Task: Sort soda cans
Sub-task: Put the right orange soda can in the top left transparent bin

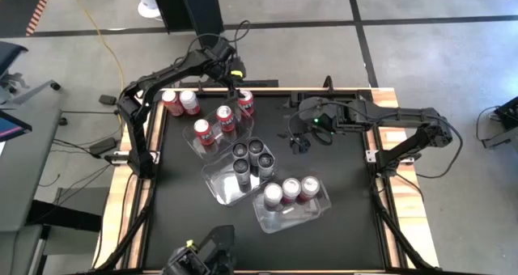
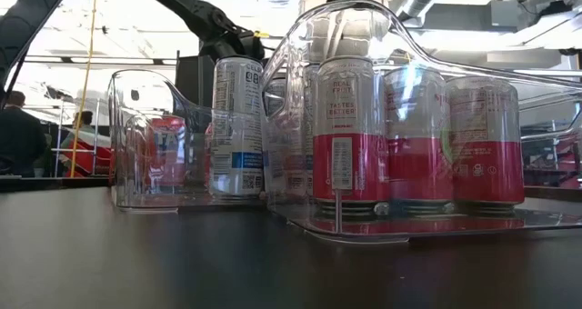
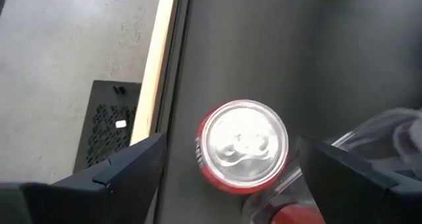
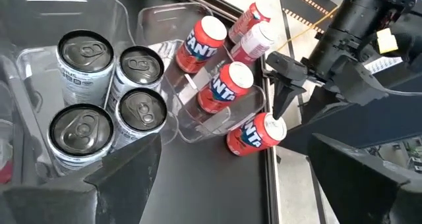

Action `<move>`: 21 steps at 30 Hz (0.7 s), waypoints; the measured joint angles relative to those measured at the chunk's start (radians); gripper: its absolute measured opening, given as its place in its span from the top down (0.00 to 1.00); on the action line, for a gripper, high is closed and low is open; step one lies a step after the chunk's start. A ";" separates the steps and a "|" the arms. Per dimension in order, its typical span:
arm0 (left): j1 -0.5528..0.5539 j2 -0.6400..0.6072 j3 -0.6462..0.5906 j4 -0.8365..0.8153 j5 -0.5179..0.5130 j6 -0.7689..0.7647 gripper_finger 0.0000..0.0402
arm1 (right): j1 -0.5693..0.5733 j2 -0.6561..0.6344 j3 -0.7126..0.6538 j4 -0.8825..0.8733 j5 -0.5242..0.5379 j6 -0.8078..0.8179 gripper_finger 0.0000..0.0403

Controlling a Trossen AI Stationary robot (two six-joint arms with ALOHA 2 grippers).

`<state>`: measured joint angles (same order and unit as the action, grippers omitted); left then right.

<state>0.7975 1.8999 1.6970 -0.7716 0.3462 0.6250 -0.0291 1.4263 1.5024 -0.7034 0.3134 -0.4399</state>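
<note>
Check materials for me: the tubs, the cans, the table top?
Tubs: clear glossy plastic, likely; the cans show through the walls. Red can under the open left gripper: metal, probably aluminium; bright silver lid, printed side. Table top: matte black, material unclear, with a wood-look edge.

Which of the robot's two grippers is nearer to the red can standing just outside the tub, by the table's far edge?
The left. The left gripper hangs right over that red can, fingers open either side. The right gripper sits well off toward the table's middle.
</note>
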 joint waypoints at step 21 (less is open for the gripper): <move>-0.038 0.046 0.000 0.021 -0.071 -0.140 0.12 | 0.000 0.001 0.001 0.000 -0.002 0.015 0.01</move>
<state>0.7597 1.9459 1.6970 -0.7511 0.2752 0.4848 -0.0292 1.4270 1.5032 -0.7033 0.3115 -0.4252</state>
